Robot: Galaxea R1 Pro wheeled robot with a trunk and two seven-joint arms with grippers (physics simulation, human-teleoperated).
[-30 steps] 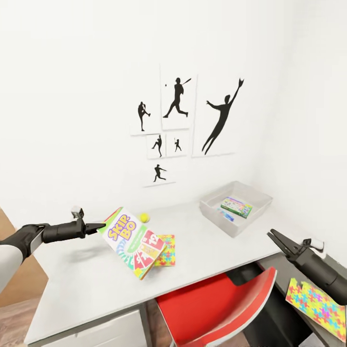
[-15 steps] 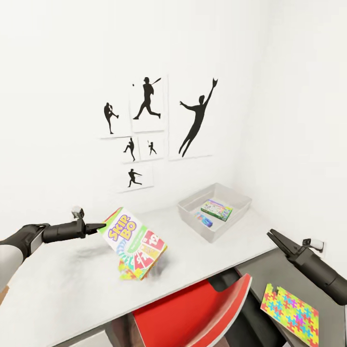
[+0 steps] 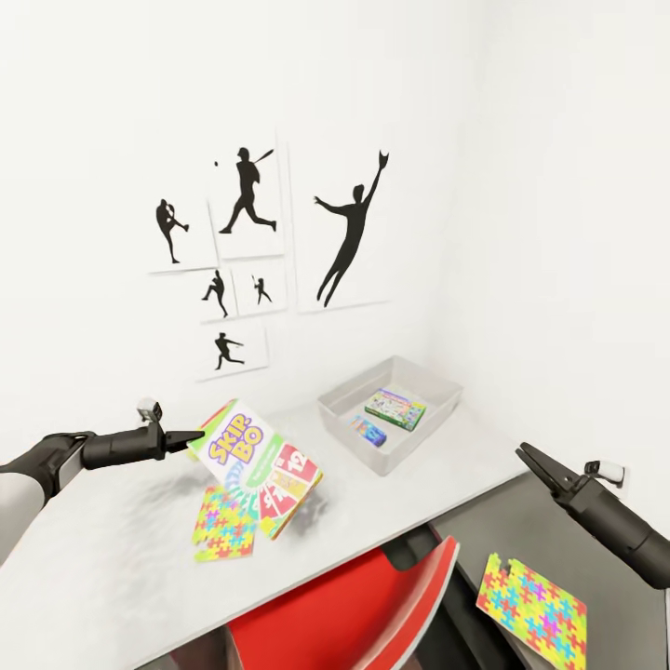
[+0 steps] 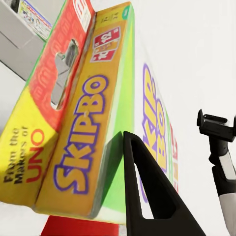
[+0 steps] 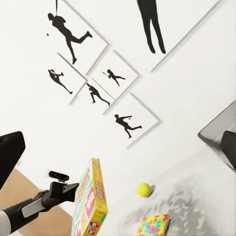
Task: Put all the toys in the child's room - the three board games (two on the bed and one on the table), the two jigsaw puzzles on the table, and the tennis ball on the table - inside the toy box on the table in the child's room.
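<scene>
Game box [image 3: 259, 468] hangs tilted from the left gripper [image 3: 191, 435], jaws clenched on its upper corner, above the table [image 3: 121, 558] and a puzzle [image 3: 224, 523]. Toy tray [image 3: 389, 411] lies well beyond the jaws — carry level, clear the near wall, then release low. Right gripper [image 3: 528, 456] looks open, holding nothing. Second puzzle [image 3: 531, 609] lies on the dark grey part of the table, at the right.

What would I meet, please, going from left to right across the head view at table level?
Left pincer → Skip-Bo board game → toy box → right pincer.
</scene>
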